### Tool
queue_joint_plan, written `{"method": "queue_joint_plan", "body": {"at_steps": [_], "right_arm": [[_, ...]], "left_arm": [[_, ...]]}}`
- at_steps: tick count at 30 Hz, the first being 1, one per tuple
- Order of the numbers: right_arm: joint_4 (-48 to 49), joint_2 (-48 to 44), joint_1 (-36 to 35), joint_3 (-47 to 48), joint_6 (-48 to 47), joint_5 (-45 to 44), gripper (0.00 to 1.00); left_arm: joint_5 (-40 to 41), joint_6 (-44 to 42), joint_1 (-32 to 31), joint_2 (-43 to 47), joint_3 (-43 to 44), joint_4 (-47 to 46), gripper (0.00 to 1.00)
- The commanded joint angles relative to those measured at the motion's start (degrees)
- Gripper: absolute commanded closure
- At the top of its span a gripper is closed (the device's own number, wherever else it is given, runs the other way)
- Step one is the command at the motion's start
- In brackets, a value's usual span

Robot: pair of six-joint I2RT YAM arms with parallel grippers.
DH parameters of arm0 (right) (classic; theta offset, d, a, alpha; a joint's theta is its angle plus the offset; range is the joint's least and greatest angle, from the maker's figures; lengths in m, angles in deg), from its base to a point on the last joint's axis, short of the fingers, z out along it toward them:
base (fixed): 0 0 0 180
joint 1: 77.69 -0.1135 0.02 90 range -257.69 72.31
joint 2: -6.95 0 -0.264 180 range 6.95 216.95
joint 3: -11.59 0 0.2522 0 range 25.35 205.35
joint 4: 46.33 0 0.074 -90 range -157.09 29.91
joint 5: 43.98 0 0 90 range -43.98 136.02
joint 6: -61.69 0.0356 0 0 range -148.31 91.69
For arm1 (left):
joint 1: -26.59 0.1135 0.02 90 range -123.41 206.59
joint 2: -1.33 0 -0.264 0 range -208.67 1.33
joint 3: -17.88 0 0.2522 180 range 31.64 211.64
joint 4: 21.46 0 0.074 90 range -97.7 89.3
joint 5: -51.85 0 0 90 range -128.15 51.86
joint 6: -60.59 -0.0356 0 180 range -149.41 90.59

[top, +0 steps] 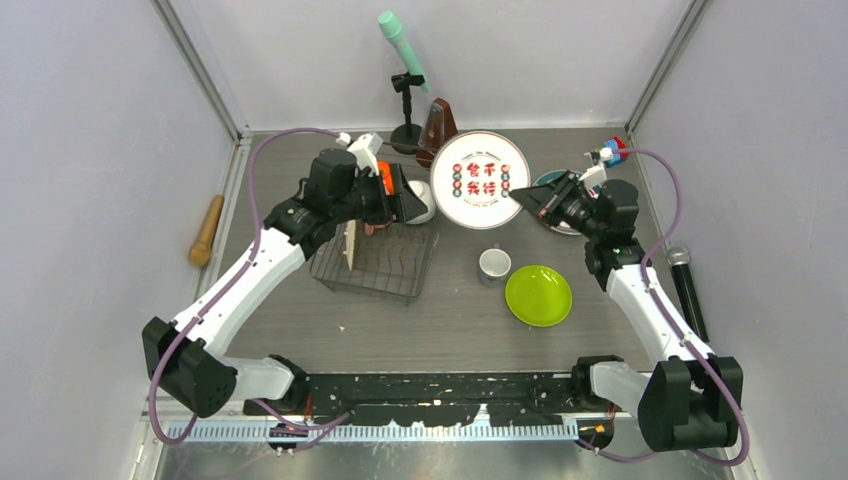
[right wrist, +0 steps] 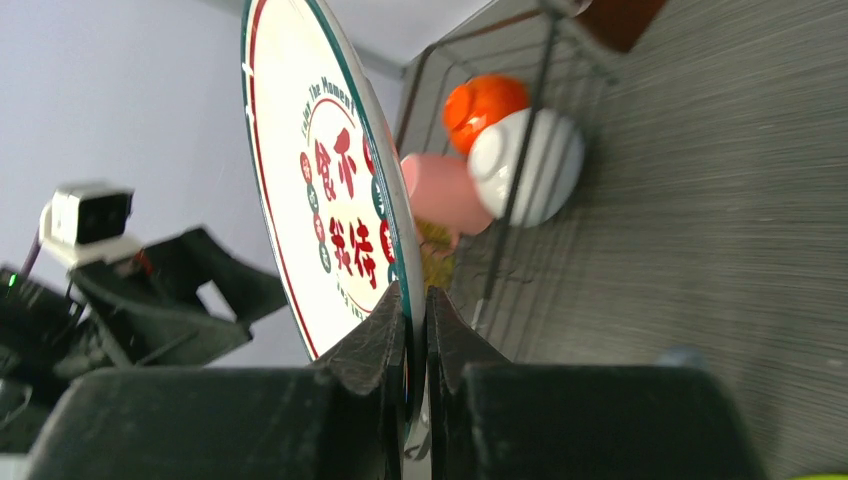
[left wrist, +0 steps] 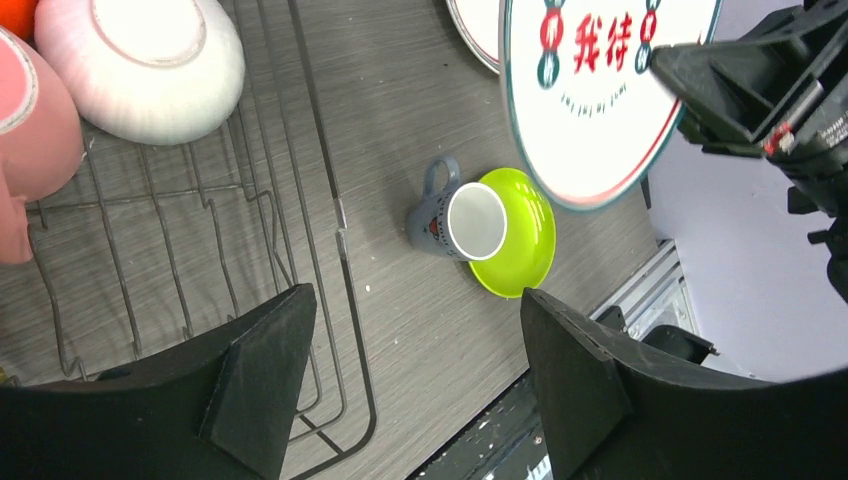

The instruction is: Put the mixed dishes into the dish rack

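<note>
One white plate [top: 480,180], rim hidden where clamped by the right gripper [top: 516,193], is held face-up; the left gripper [left wrist: 415,310] is spread apart.

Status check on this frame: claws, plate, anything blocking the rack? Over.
Right claw shut on marked white plate, held off table. Left claw open, empty, over dish rack, possibly in the way. Cup, lime-green plate not yet loaded.
</note>
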Motion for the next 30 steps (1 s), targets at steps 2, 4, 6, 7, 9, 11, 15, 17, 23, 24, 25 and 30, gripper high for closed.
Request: {"method": "queue_joint_plan", "body": {"at_steps": [2,4,6,7,9,11,15,17,23,24,25,30], "right_arm": [[10.5,0.4,-5.3,2.8,1.6,4.0,1.0],[12.0,0.6,-6.8,2.3,2.3,4.6,1.0],[12.4,0.6,-7.9,1.8,2.7,4.7,1.0],[12.5,0.6,-8.2,1.6,2.8,4.7,1.0],[13.0,0.5,-8.8,1.2,3.2,5.0,1.0],[13.6,0.6,-9.2,1.1,3.6,5.2,0.99],[13.1,1.5,-9.6,1.5,3.9,5.8,0.82],[8.3,1.5,-9.6,2.9,2.6,3.7,0.53],[-19.0,-1.7,-9.6,8.0,-9.6,-14.2,0.17],[-20.3,-1.9,-9.6,8.3,-10.1,-17.4,0.16],[-21.5,-2.0,-9.6,8.5,-10.7,-19.0,0.16],[-21.7,-0.8,-9.6,8.2,-9.4,-19.7,0.16]], "left_arm": [[2.0,3.5,0.2,3.1,-1.4,-8.1,0.24],[2.3,3.7,0.3,3.2,-1.8,-9.2,0.26],[2.2,3.7,0.2,3.3,-1.8,-9.9,0.28],[2.2,3.7,0.2,3.2,-1.8,-10.1,0.33],[2.3,3.5,0.3,3.1,-1.9,-10.4,0.5],[2.3,2.9,0.3,3.0,-1.9,-10.6,0.7],[2.9,2.3,0.3,2.5,-1.5,-11.0,1.0],[4.0,0.1,0.3,2.8,0.1,-8.4,1.0],[23.9,-11.5,0.2,5.9,6.8,9.5,1.0],[26.8,-12.5,0.2,5.6,8.4,12.5,1.0],[28.9,-13.4,0.1,5.5,9.9,15.3,1.0],[41.9,-13.7,-3.8,5.9,17.2,26.0,1.0]]}}
